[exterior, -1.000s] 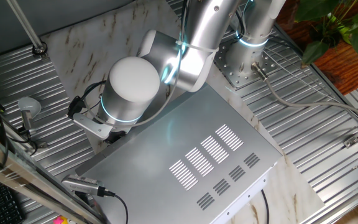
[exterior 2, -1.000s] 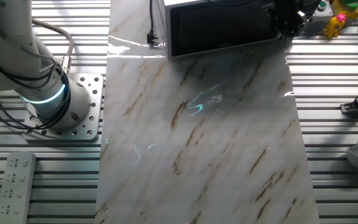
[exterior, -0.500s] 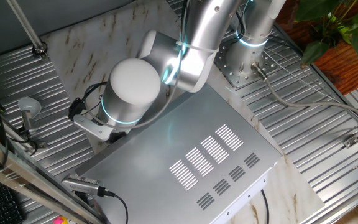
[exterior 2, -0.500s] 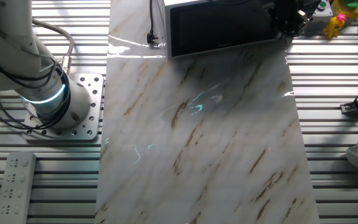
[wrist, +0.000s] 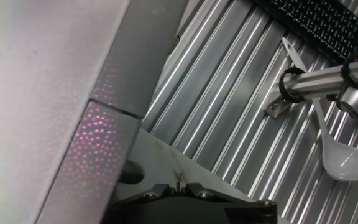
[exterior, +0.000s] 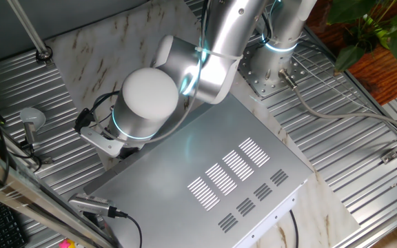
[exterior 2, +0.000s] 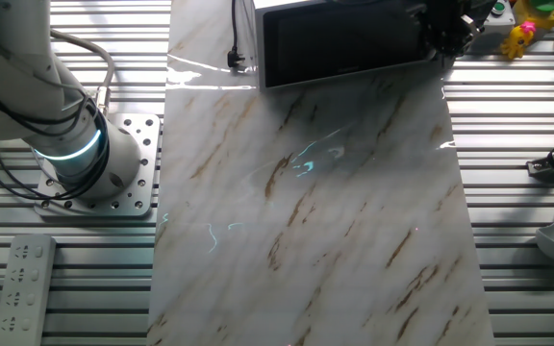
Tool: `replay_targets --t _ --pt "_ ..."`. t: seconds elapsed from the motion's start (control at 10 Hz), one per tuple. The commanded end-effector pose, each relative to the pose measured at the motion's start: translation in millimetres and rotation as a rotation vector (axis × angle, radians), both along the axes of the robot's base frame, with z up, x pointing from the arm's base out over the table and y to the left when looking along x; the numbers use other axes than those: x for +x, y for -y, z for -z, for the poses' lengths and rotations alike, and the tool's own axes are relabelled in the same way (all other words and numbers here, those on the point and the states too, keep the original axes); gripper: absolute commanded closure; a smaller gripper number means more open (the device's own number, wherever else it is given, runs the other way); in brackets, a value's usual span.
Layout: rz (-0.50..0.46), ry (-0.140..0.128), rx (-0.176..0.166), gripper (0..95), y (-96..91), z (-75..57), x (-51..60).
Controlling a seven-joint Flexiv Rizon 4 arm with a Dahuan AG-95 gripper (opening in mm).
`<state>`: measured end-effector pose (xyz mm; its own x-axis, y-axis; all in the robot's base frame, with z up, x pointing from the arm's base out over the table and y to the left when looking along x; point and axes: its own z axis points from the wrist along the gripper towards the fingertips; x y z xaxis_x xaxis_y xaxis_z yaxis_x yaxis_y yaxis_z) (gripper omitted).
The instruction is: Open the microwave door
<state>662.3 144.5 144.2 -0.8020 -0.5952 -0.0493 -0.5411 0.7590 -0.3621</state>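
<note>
The large silver-grey sheet-metal microwave (exterior: 212, 176), with rows of ventilation slots in its top panel, sits on a pale marble-patterned slab (exterior 2: 315, 211) that lies over the ribbed metal desk (exterior 2: 527, 192). Its flat black glassy microwave door (exterior 2: 339, 43) faces the open stretch of the slab and lies flush with the front of the box, so it reads as closed. In the other fixed view the dark gripper (exterior 2: 447, 27) is at the door's right end, touching or just beside the front corner; its jaws are together. In one fixed view the silver robot arm (exterior: 216, 48) bends down over the near corner of the microwave, its rounded white joint cap (exterior: 149, 93) hiding the hand beneath. The hand view shows a grey flat surface of the microwave close on the left, speckled with pink dots of light, and the ribbed desk running away on the right, where a white plastic spoon (wrist: 344, 158) lies near a metal rod (wrist: 325, 81). The arm's round base (exterior 2: 80, 159), ringed with a cyan glow, is bolted to a plate left of the slab. A black power cord with plug (exterior 2: 236, 43) lies on the slab just left of the door, a grey power strip (exterior 2: 19, 284) rests on the desk near the base, and a yellow toy (exterior 2: 527, 29) sits at the far right.
</note>
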Motion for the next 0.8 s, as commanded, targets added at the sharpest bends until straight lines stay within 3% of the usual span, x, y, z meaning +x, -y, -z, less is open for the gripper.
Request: replay_targets --t 0.1,0.3,0.8 --pt "-0.008 0.001 -0.002 95.0 -15.7 10.9 -8.4" --pt "-0.012 -0.004 0.016 95.0 -15.7 10.9 -8.4" --pt "-0.019 -0.005 0.014 95.0 -15.7 10.9 -8.4"
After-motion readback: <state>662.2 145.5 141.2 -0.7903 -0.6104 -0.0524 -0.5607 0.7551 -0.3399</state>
